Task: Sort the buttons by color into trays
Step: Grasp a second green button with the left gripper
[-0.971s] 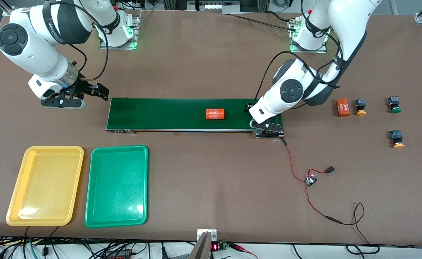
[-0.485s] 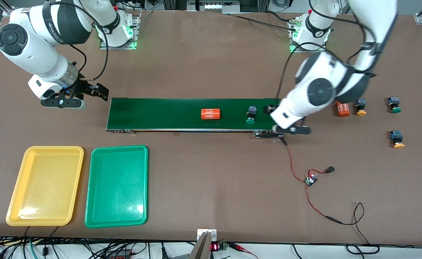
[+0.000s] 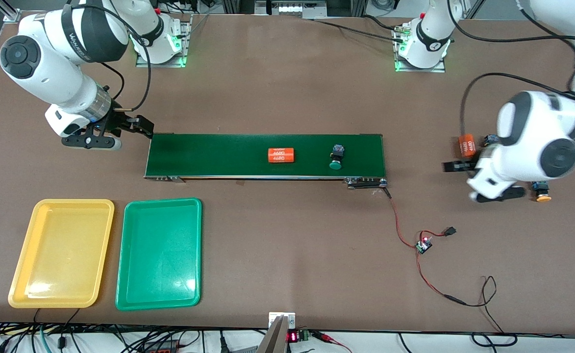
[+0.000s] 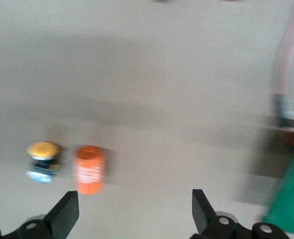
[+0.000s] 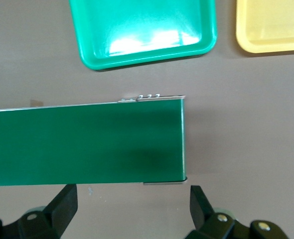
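A green button (image 3: pixel 336 158) sits on the dark-green belt (image 3: pixel 218 154). One yellow-orange button (image 3: pixel 542 195) peeks out by my left arm, and another (image 3: pixel 489 139) (image 4: pixel 43 158) sits beside an orange cylinder (image 3: pixel 466 146) (image 4: pixel 89 169). The second green button is hidden. My left gripper (image 3: pixel 494 195) (image 4: pixel 134 213) is open and empty over the table near that cylinder. My right gripper (image 3: pixel 91 142) (image 5: pixel 132 209) is open and empty, waiting at the belt's end (image 5: pixel 87 144) toward the right arm. The yellow tray (image 3: pixel 22 255) (image 5: pixel 271 30) and green tray (image 3: pixel 135 264) (image 5: pixel 142 25) are empty.
A second orange cylinder (image 3: pixel 281 155) with white print lies on the belt beside the green button. A red-and-black wire (image 3: pixel 405 235) with a small circuit board (image 3: pixel 422 246) trails from the belt's motor end toward the front camera.
My left gripper left the green button on the belt and swung off to the left arm's end of the table. Button and cylinder drifted along the belt toward the right arm. My right gripper edged closer to the belt.
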{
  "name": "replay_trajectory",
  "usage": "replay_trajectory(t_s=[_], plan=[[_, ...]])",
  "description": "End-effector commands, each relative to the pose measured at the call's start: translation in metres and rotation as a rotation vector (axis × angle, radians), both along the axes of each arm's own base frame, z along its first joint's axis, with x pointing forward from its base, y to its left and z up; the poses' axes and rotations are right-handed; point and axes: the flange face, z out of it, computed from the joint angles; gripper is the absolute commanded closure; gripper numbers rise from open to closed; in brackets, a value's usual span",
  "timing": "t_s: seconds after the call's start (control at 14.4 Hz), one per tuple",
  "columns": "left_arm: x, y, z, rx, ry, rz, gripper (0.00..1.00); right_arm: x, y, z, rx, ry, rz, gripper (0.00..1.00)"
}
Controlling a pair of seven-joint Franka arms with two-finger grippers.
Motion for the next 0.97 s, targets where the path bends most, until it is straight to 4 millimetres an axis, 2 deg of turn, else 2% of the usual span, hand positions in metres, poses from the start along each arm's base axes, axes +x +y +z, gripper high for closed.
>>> replay_trajectory(t_s=[0.0, 0.14, 0.35, 0.62, 0.76, 0.9], plan=[[-0.012, 0.049, -0.010, 0.079, 0.052, -0.041, 0.00, 0.002, 0.017, 0.001, 0.005, -0.001, 0.009, 0.00], [-0.027, 0.098, -0.028, 0.128, 0.103, -0.021, 0.00, -0.001, 0.029, -0.001, -0.003, 0.001, 0.022, 0.00], [-0.054, 0.177, -0.049, 0.066, 0.085, -0.096, 0.00, -0.001, 0.036, -0.007, -0.003, -0.016, 0.023, 0.00], [-0.092, 0.257, -0.079, 0.009, 0.008, -0.265, 0.00, -0.001, 0.036, -0.007, -0.003, -0.016, 0.025, 0.00], [-0.107, 0.282, -0.090, 0.000, -0.020, -0.305, 0.00, -0.001, 0.036, -0.007, -0.003, -0.014, 0.023, 0.00], [-0.134, 0.316, -0.112, -0.017, -0.037, -0.317, 0.00, -0.001, 0.036, -0.006, -0.001, -0.017, 0.022, 0.00]])
